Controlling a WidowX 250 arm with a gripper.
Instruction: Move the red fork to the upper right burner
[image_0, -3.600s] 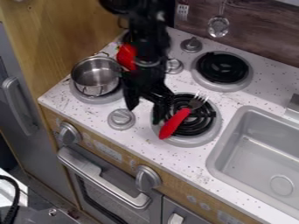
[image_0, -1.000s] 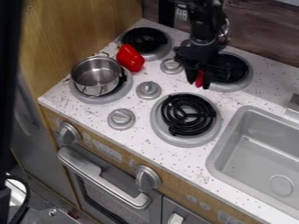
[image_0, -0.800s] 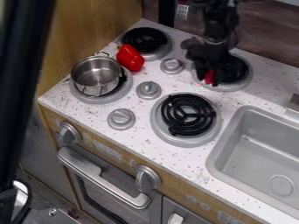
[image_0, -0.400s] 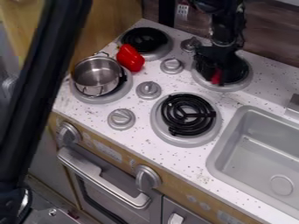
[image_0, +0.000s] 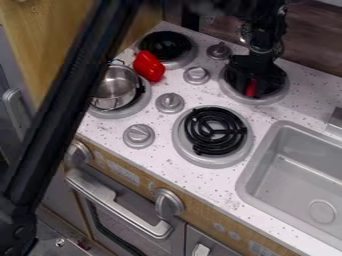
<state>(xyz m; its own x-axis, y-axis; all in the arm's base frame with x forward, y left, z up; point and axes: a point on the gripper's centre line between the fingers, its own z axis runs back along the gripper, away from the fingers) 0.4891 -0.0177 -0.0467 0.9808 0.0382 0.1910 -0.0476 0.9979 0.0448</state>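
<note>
Camera view has my end effector (image_0: 252, 84) hanging over the upper right burner (image_0: 267, 99), pinching the red fork (image_0: 251, 88), as far as I can judge from the red handle tucked in against it. I'd say the grip comes from above so I can set the fork down onto the coils without sweeping across the stovetop. The rest of the fork is lost against the black, so I can't tell where the tines point, or whether the handle touches the burner.

The carry looks done to me; what remains is lowering a little, if needed, and letting go. A centred release matters, because a light fork could tip over the raised rim or catch as I back out.

The front right burner (image_0: 214, 131) sits on the tabletop (image_0: 167, 175) nearer the camera. The metal pot (image_0: 115, 89) stands on the front left burner, and a red pepper (image_0: 148, 65) leans beside it, both well apart from my work, so neither should hinder a straight lift away.
</note>
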